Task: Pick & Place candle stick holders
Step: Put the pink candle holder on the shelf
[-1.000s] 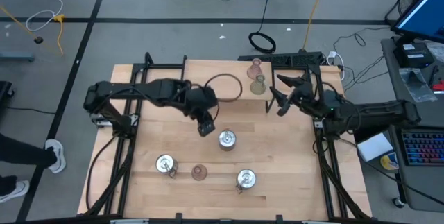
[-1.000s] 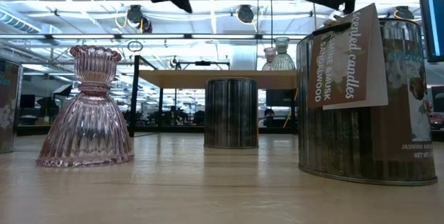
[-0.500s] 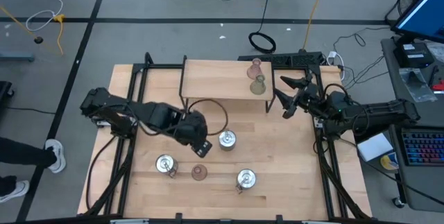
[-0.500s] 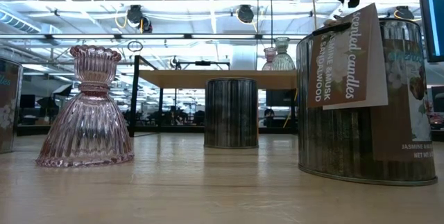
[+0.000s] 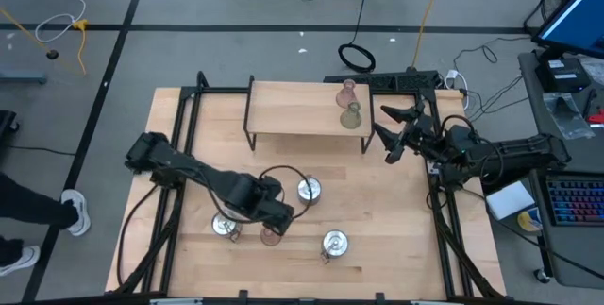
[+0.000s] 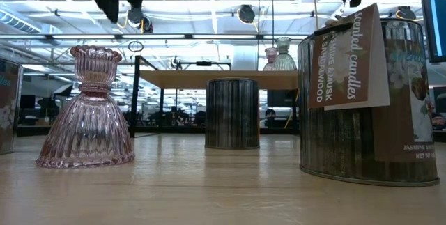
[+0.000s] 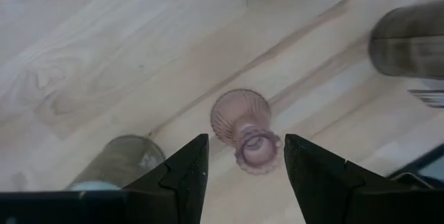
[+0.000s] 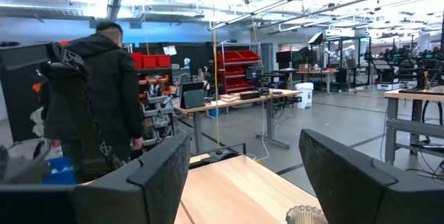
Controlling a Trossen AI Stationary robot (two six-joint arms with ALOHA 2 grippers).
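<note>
A pinkish-brown glass holder (image 5: 271, 237) stands upright on its base on the table near the front; it also shows in the low view (image 6: 87, 110) and the left wrist view (image 7: 246, 130). My left gripper (image 5: 276, 218) (image 7: 244, 161) hovers open above it, one finger on either side, touching nothing. Three silver candle tins stand around it. A second pinkish holder (image 5: 348, 93) and an olive-green one (image 5: 352, 114) stand on the wooden shelf (image 5: 293, 107). My right gripper (image 5: 392, 140) waits open by the shelf's right end.
The raised wooden shelf on black legs stands at the far middle of the table. The silver candle tins stand close on either side of the pink one. A person in a dark jacket (image 8: 104, 92) stands in the room beyond the table.
My left gripper has swung from in front of the shelf toward the table's near edge, passing left of the middle silver candle tin, and has come down over the pinkish-brown holder. No holder has moved.
</note>
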